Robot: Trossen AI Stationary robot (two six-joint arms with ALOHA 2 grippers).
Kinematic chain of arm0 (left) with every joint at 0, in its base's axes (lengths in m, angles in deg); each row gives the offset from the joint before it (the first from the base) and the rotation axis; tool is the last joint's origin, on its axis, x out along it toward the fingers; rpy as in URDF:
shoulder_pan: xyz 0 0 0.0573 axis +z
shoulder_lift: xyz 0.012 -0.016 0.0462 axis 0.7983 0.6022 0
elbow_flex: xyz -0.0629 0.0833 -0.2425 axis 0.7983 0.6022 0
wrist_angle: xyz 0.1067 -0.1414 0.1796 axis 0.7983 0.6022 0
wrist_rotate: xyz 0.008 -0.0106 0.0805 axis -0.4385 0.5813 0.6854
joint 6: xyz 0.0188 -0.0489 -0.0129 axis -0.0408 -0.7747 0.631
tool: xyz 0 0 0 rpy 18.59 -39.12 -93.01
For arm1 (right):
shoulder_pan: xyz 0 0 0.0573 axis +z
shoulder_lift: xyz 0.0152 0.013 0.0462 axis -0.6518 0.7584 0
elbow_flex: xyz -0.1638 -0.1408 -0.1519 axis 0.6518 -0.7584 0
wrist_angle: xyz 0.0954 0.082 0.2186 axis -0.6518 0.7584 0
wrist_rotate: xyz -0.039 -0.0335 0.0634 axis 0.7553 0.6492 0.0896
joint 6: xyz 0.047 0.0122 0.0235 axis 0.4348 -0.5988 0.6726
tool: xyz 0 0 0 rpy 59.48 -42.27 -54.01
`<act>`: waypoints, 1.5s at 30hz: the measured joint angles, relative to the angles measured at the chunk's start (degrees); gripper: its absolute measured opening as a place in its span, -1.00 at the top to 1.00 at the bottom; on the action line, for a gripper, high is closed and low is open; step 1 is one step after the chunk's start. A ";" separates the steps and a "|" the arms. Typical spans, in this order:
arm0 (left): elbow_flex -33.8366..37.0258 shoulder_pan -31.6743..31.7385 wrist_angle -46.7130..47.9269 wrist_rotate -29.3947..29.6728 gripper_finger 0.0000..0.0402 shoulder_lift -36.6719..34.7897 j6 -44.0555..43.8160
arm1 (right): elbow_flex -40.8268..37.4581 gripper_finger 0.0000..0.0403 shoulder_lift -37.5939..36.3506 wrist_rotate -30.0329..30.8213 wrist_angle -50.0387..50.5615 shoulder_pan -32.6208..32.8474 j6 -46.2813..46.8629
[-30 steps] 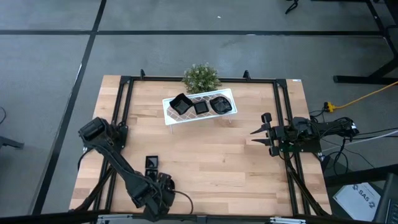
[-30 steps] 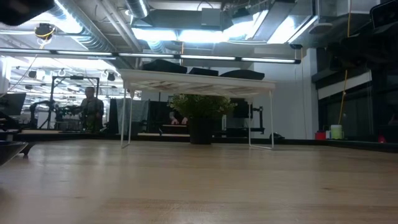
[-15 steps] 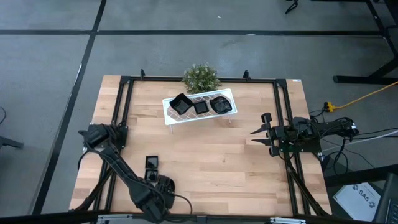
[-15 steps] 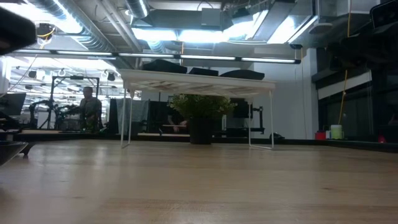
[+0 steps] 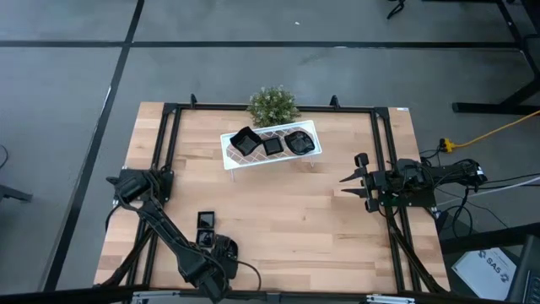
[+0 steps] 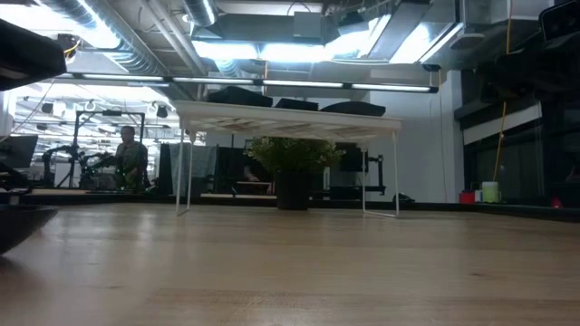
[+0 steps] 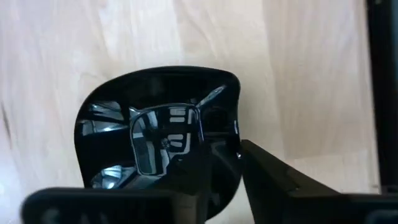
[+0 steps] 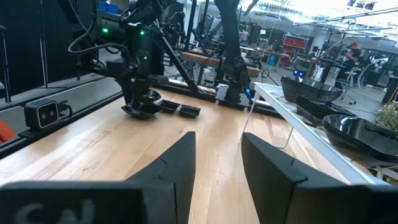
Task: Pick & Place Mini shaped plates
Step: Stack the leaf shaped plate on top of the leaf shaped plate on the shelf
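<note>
A glossy black squarish mini plate (image 7: 155, 124) lies on the wooden table near its front left. My left gripper (image 7: 239, 180) (image 5: 214, 247) stands over it, pointing steeply down and closing on its rim. Two other small black plates lie just beyond it on the table. Three black plates (image 5: 272, 145) rest on top of the white rack (image 5: 229, 157) at the far middle. My right gripper (image 5: 353, 181) waits open at the table's right side, level and holding nothing. My left gripper has the mini plate's rim at one rounded corner (image 7: 235, 134) between its two fingers, one finger (image 7: 202, 171) inside the hollow and the other (image 7: 280, 180) outside. The fingers come from above, slanting down. In the right wrist view the plate's underside (image 8: 142, 112) rests on the table.
A small green plant (image 5: 272, 105) stands behind the rack at the far edge. Black frame rails (image 5: 162, 143) run along the table's left, right and far sides. Bare wood (image 5: 287, 219) lies between the rack and the front edge. A person (image 6: 131, 158) stands far off in the room.
My left gripper has sunk toward the table over the mini plate; in the low view the arm's dark shape at the left has come down. The plates, the rack and the right arm have kept still.
</note>
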 joint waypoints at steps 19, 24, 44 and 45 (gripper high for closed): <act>0.00 0.51 0.32 5.14 0.99 -0.02 -0.67 | -0.02 0.36 -0.01 0.00 0.00 0.00 0.00; 0.00 0.74 0.32 8.17 0.99 -0.02 -0.55 | 0.00 0.36 -0.01 0.00 0.01 -0.01 0.00; 0.02 4.80 -1.65 15.70 0.99 -1.21 8.54 | -0.01 0.36 0.01 0.00 0.01 0.00 0.00; 0.02 4.99 -1.59 15.95 0.99 -1.45 9.30 | -0.02 0.36 0.01 0.00 0.00 0.00 0.00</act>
